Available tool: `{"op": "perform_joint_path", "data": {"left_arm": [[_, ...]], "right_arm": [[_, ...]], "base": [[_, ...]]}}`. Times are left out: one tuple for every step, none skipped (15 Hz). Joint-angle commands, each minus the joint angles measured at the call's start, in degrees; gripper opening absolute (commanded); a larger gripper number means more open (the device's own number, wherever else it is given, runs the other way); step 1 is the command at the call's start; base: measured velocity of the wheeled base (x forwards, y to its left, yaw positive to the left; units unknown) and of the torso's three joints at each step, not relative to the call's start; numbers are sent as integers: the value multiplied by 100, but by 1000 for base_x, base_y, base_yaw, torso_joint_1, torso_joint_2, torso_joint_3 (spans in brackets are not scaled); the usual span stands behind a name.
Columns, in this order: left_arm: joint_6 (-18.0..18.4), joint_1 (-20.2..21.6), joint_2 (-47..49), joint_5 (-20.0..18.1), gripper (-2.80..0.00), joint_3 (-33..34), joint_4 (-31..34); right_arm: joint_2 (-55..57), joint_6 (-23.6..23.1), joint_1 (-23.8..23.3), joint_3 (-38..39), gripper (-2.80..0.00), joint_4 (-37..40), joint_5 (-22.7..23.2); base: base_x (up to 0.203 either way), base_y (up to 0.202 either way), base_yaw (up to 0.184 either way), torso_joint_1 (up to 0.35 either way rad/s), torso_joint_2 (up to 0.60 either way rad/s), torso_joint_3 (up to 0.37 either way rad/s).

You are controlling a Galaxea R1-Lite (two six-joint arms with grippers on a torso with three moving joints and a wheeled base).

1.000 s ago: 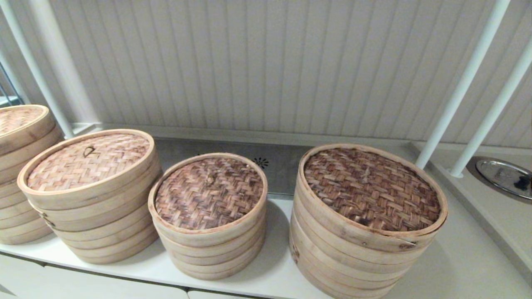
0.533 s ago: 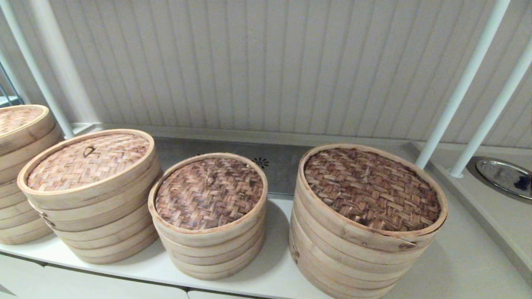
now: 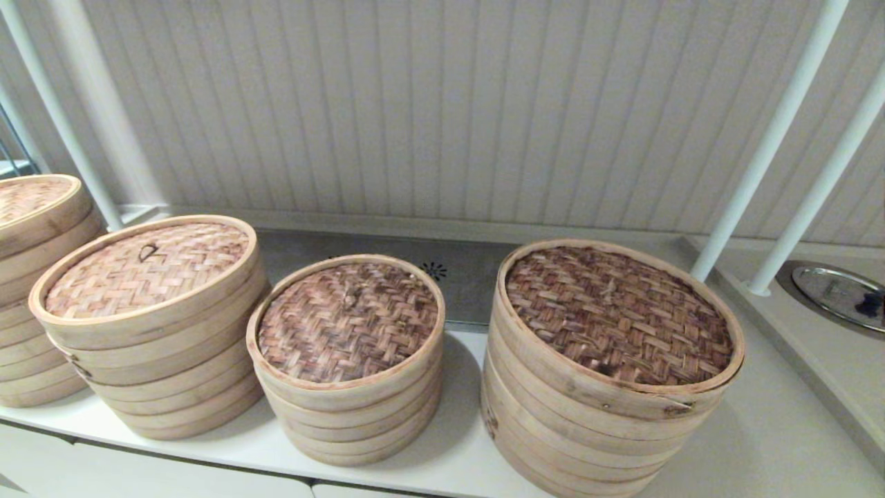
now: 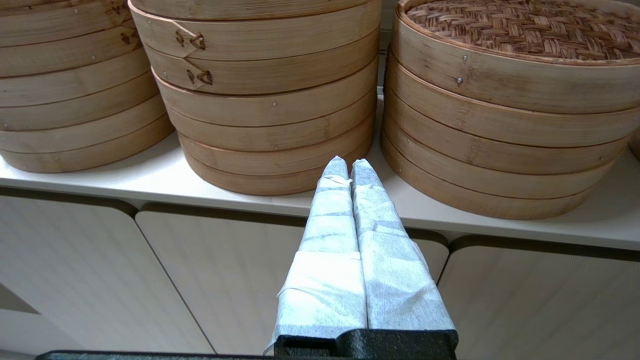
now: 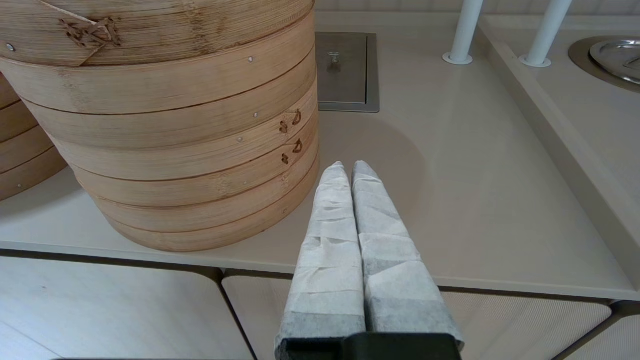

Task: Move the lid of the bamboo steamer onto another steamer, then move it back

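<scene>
The bamboo steamer lid [image 3: 348,319], dark reddish-brown weave with a pale rim, sits on the narrowest stack in the middle of the counter. Left of it stands the other steamer [image 3: 148,270], wider, its top light tan with a small dark loop. Neither arm shows in the head view. My left gripper [image 4: 348,165] is shut and empty, held low in front of the counter edge, pointing at the gap between the tan-topped stack [image 4: 270,100] and the narrowest stack [image 4: 500,120]. My right gripper [image 5: 349,167] is shut and empty, over the front of the counter beside the widest stack [image 5: 170,140].
The widest stack with dark-brown weave [image 3: 615,325] stands at the right. A further stack [image 3: 28,207] is at the far left. White posts [image 3: 767,138] rise at the back right beside a metal lid [image 3: 840,294]. A metal hatch [image 5: 347,70] lies in the counter.
</scene>
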Motion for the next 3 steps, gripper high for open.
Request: {"op": "perform_joint_path", "data": {"left_arm": [[-9,1,9,4,-280,2,-5],[-10,1,9,4,-280,2,-5],[-43,-7,7,-4,-280,2,-7]], "right_arm": [[-2,-1,2,18,-280,-2,-6],[5,-1,2,18,-280,-2,2],[-3,6,2,18,-280,-2,2]], "base": [[0,0,0,0,0,0],[0,0,0,0,0,0],[0,0,0,0,0,0]]}}
